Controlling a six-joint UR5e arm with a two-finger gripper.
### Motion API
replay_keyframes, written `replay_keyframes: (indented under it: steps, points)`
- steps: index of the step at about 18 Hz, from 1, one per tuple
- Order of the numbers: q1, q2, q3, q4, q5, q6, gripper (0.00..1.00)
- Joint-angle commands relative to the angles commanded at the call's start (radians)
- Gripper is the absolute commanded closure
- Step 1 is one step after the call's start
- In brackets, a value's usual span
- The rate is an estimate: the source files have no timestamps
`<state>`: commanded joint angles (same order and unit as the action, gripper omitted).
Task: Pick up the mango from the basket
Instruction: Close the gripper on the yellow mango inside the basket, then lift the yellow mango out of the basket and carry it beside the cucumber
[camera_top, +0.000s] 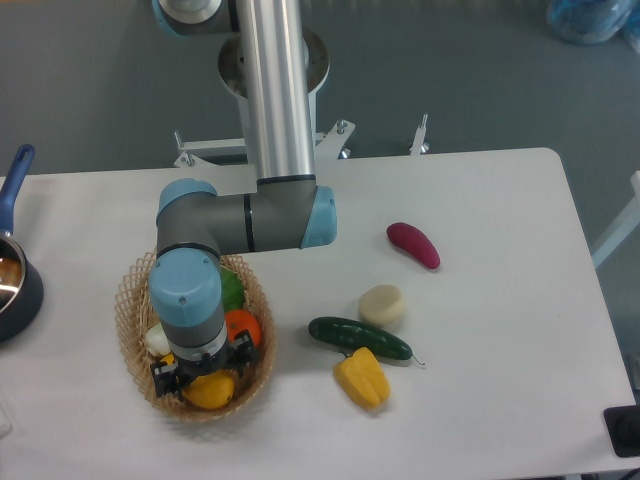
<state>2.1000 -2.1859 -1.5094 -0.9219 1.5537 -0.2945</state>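
The tan wicker basket sits at the front left of the table. The yellow-orange mango lies at its near end, partly under my gripper. The gripper points straight down into the basket, right over the mango. Its jaws stand wide open, but I cannot tell whether they touch the mango. A round orange, a green item and a pale item also lie in the basket, beside the wrist.
On the table right of the basket lie a yellow bell pepper, a dark green cucumber, a pale round item and a dark red item. A blue-handled pan stands at the left edge.
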Motion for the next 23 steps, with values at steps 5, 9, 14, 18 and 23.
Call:
replay_keyframes:
  steps: [5,9,14,18,23]
  points:
    - [-0.002,0.003,0.005,-0.002,0.003,0.0,0.33]
    - [-0.002,0.006,0.005,-0.002,0.005,0.005,0.43]
    - [-0.003,0.049,0.011,-0.018,0.005,0.05,0.49]
    - [-0.002,0.106,0.012,-0.018,0.006,0.075,0.49]
    - [0.002,0.175,0.034,-0.017,0.025,0.178,0.49]
